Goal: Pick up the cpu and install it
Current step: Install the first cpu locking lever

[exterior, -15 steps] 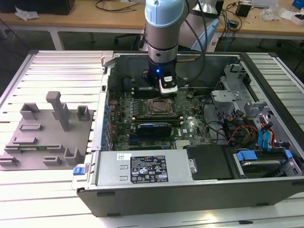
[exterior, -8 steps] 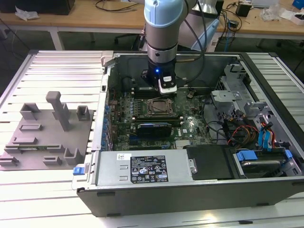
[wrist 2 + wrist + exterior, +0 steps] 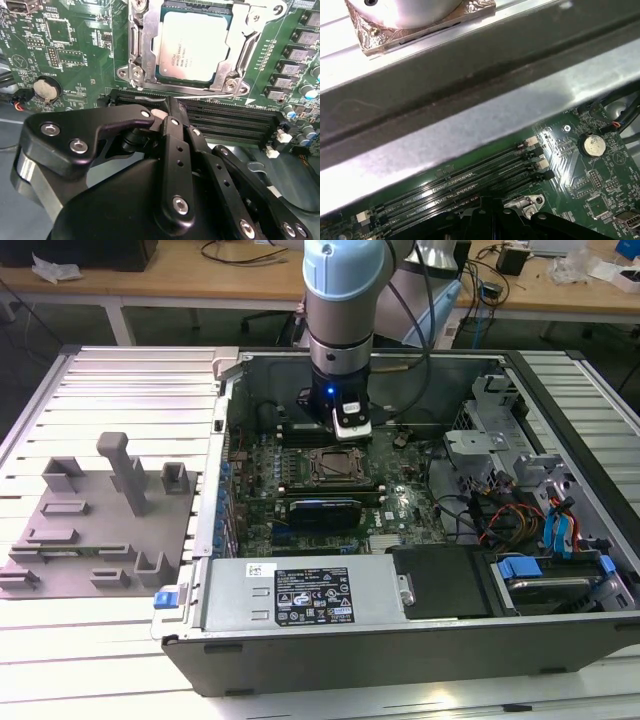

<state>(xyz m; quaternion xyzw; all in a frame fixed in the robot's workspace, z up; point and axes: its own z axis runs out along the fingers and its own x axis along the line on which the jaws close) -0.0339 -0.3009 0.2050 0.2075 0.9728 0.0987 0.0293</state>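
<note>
- Grey slatted table (image 3: 60, 660) holds grey blocks (image 3: 100, 510) on the exterior view's left.
- Open computer case (image 3: 400, 650) holds a green board (image 3: 400, 505).
- The chip (image 3: 195, 45) lies inside the metal socket (image 3: 137, 55).
- The gripper (image 3: 169, 107) hangs near it. It is closed.
- If the chip sits crooked, a push could bend pins.

Arm (image 3: 338, 300) vert., wrist facing down, pincer (image 3: 169, 112) at its tip, black links w/ silver bolts
</note>
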